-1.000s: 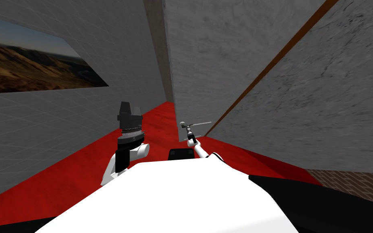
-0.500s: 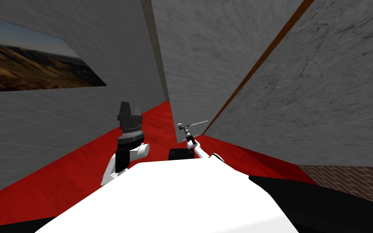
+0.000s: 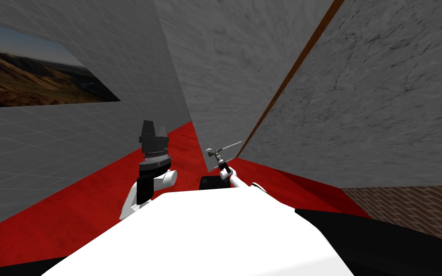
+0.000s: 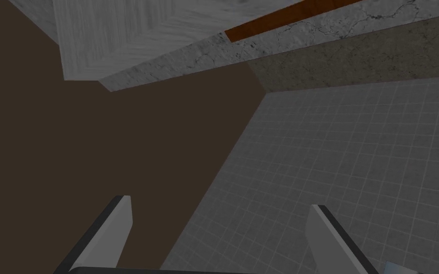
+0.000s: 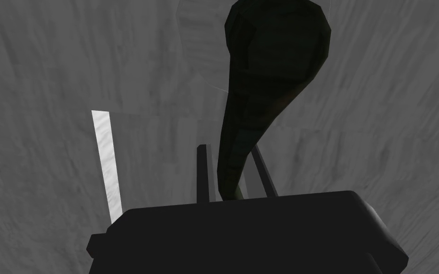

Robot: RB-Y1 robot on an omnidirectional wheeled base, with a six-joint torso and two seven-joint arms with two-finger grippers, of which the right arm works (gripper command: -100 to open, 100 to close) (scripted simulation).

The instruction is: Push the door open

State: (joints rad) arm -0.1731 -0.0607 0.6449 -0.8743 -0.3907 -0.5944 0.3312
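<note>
Spreading out below, the red floor runs forward between a grey tiled wall on my left and a marbled grey wall on my right, which carries a thin brown strip. Between the two walls, straight ahead, stands the grey streaky-grained door, its lower corner close to my outstretched right arm. A wide landscape picture of brown hills hangs on the tiled wall. My left arm is raised beside my chest, and the left claw has its fingers spread wide with nothing between them. The right claw sits up against the door face. Its fingers are drawn close together on the stem of the dark curved door handle, pressing its sides.
</note>
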